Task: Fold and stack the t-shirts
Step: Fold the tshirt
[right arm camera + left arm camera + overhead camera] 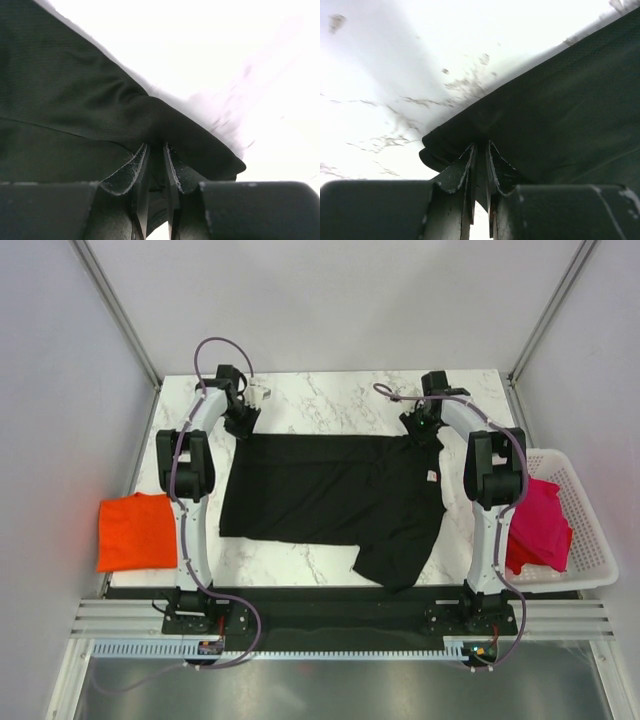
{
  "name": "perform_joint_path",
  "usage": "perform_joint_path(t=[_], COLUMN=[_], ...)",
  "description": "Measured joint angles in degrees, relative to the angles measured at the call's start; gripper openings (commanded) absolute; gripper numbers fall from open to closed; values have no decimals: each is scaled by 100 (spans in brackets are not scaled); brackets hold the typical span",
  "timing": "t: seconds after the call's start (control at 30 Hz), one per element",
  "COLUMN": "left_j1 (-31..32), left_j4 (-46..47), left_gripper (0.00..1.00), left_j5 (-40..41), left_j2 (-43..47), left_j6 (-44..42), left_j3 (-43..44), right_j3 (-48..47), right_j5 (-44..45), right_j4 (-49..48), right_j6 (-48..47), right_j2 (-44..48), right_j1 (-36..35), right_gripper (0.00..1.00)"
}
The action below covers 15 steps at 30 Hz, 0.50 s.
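Marble counter carries black t-shirt spread between both jaws: left jaws pinch one far corner, right jaws the other. White basket beyond right jaws holds pink t-shirt; orange t-shirt beyond left jaws

On the table lies a spread t-shirt, left a folded t-shirt, right a basket holding a third t-shirt.
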<state>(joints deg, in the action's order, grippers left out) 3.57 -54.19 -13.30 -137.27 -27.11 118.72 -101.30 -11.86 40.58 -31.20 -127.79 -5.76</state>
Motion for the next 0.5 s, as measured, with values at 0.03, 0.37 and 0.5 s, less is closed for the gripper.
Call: perform_joint_path(t=[0.03,0.37,0.5], left_j1=[0,9,15], left_j4=[-22,-227,87], left_gripper=[18,26,29], left_j5=[59,376,619], left_j2=[-52,-1064,-1220], left_j6=[4,31,50], left_j3=[111,1910,2192], right_j3=[-170,-1720,-2323], right_j5=[74,527,597], right_j4=[-26,-372,-391], right_j6=[-4,-7,-9], right_j2=[-105,-1121,-1475], right_j1=[-2,-2,-2], right_gripper=[23,23,22])
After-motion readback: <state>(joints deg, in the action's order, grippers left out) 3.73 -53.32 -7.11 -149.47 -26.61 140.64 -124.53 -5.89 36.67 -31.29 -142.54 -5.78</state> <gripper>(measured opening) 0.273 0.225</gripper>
